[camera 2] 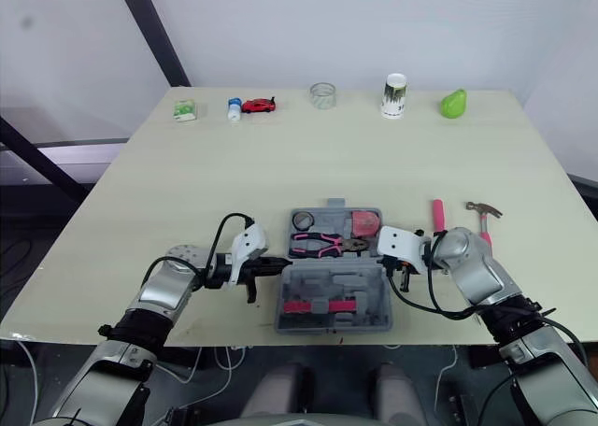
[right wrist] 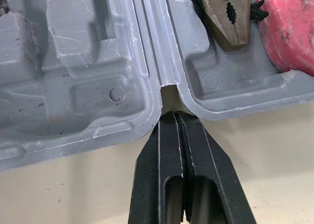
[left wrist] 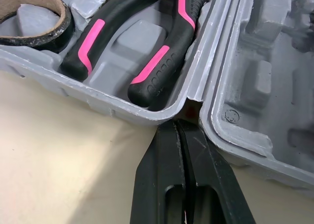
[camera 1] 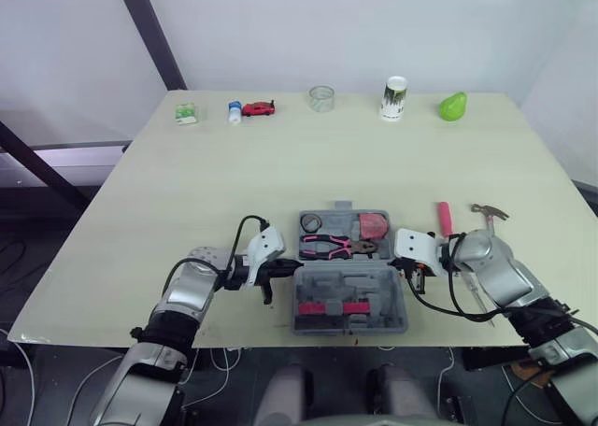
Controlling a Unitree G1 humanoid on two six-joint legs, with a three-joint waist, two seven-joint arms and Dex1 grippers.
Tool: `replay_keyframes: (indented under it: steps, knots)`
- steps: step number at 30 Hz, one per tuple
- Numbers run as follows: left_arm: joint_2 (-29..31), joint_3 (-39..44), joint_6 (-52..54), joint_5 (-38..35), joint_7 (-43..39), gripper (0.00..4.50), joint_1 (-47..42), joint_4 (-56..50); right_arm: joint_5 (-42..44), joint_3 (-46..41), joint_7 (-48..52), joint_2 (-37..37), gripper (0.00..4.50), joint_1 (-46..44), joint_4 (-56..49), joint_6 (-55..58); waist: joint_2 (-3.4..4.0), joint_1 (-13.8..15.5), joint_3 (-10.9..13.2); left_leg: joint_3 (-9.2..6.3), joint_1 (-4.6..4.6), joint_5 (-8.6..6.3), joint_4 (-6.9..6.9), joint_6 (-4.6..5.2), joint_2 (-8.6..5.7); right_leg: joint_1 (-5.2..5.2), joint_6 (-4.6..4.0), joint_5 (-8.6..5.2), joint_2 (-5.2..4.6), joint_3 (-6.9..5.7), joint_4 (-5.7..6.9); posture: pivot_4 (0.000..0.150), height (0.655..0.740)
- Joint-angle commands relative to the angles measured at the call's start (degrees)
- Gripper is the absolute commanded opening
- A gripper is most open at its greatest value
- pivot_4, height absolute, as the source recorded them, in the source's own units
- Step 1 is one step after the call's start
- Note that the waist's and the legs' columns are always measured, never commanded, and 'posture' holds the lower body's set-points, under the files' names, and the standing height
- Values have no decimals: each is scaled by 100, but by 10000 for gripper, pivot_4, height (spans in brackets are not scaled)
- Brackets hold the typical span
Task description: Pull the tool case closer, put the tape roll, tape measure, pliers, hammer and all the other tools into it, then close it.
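Observation:
The grey tool case [camera 1: 350, 281] lies open near the table's front edge. Its far half holds the tape roll [camera 1: 309, 223], the pink-handled pliers [camera 1: 338, 248] and the red tape measure [camera 1: 373, 226]. A pink and black tool [camera 1: 330, 307] lies in the near half. The pink-handled hammer [camera 1: 447, 219] rests on the table right of the case. My left gripper [left wrist: 179, 126] is shut with its tips at the hinge notch on the case's left side. My right gripper [right wrist: 175, 117] is shut with its tips at the hinge notch on the right side.
Along the far edge of the table stand a green packet [camera 1: 186, 113], a small bottle [camera 1: 234, 111], a red toy car [camera 1: 259, 108], a glass [camera 1: 321, 98], a white cup [camera 1: 394, 98] and a green pear [camera 1: 452, 106]. The case's near side almost reaches the front edge.

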Motion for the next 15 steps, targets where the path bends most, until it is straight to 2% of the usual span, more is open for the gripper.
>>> replay_keyframes:
  steps: [1, 15]
  knots:
    - [-309, -260, -60, 53, 108, 783, -102, 42, 35, 110, 26, 110, 235, -53, -69, -106, 0, 33, 0, 0, 0, 0, 0, 0, -1, 0, 0, 0, 0, 0, -1, 1500, 7400]
    - [-504, -320, -151, 92, -37, 783, -215, 102, 68, -17, 74, -72, 235, 200, -367, 77, 0, 86, 0, -5, -10, 0, 1, 0, -13, 0, 3, 1, -10, 1, -9, 1500, 7400]
